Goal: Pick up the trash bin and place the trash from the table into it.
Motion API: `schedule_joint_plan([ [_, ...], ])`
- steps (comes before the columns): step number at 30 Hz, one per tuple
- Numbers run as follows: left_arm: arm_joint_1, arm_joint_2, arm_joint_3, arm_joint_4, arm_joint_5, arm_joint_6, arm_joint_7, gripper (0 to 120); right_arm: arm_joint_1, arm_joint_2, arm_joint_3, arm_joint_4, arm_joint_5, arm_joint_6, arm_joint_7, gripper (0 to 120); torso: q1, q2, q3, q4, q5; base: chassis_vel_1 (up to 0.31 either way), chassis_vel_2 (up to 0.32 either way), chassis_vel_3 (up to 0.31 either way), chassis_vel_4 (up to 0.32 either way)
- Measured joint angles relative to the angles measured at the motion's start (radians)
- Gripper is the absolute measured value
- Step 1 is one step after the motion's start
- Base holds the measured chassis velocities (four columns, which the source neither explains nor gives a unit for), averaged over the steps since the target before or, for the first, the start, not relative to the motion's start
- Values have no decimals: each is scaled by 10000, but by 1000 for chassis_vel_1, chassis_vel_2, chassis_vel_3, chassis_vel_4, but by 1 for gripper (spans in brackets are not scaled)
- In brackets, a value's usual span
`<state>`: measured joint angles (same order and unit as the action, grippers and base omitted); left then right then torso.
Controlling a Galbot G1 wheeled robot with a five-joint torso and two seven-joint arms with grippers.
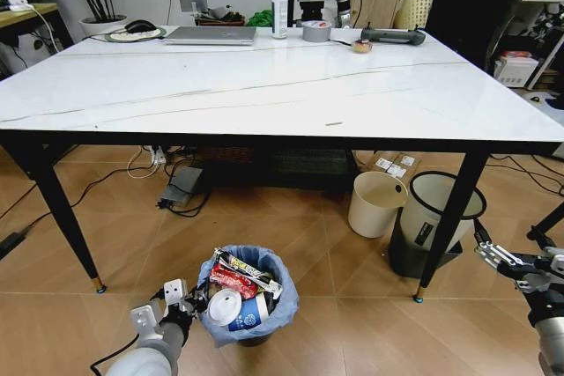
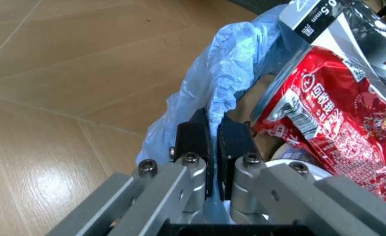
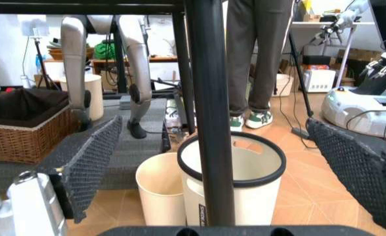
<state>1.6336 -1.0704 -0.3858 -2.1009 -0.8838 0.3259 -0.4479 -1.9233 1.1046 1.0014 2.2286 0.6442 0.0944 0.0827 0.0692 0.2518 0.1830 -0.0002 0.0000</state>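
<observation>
The trash bin [image 1: 280, 305], small and round with a light-blue bag [image 2: 226, 73], stands on the wooden floor in front of the table [image 1: 264, 85]. Trash fills it: a red snack wrapper [image 1: 232, 280] [image 2: 337, 132], a white round lid [image 1: 224, 306], a white-and-blue cup [image 1: 256, 311]. My left gripper [image 1: 189, 301] [image 2: 212, 135] is shut on the bin's bagged rim at its left side. Low at the right, my right gripper [image 1: 483, 246] [image 3: 214, 125] hangs open, facing the table's front right leg [image 3: 209, 123]. A tiny scrap [image 1: 333, 123] lies on the tabletop.
A cream bucket bin [image 1: 374, 204] [image 3: 157, 191] and a grey-white bin with a black rim [image 1: 432, 217] [image 3: 245, 172] stand under the table's right end. A laptop [image 1: 211, 35], spray bottle [image 1: 279, 6] and tape roll [image 1: 316, 32] sit at the far edge. A person's legs [image 3: 259, 59] stand behind.
</observation>
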Motion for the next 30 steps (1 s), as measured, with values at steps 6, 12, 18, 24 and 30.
schedule_joint_plan([
  [6,-7,7,1,0,0,0,-4,0,0,0,0,0,0,0,0,100,-50,-244,-193,0,1,0,0,0,0],
  [12,-45,12,5,13,9,0,-8,0,0,0,0,0,0,0,0,100,-95,-469,-377,0,0,0,0,0,0],
  [18,-66,26,12,45,18,0,-20,0,0,0,0,0,0,0,0,100,-151,-665,-515,1,1,0,0,0,0],
  [24,-91,31,18,51,14,0,-30,0,0,0,0,0,0,0,0,100,-183,-803,-621,0,0,0,0,0,0],
  [30,-127,48,23,52,-3,0,-43,0,0,0,0,0,0,0,0,100,-247,-1162,-916,-1,0,0,0,0,0],
])
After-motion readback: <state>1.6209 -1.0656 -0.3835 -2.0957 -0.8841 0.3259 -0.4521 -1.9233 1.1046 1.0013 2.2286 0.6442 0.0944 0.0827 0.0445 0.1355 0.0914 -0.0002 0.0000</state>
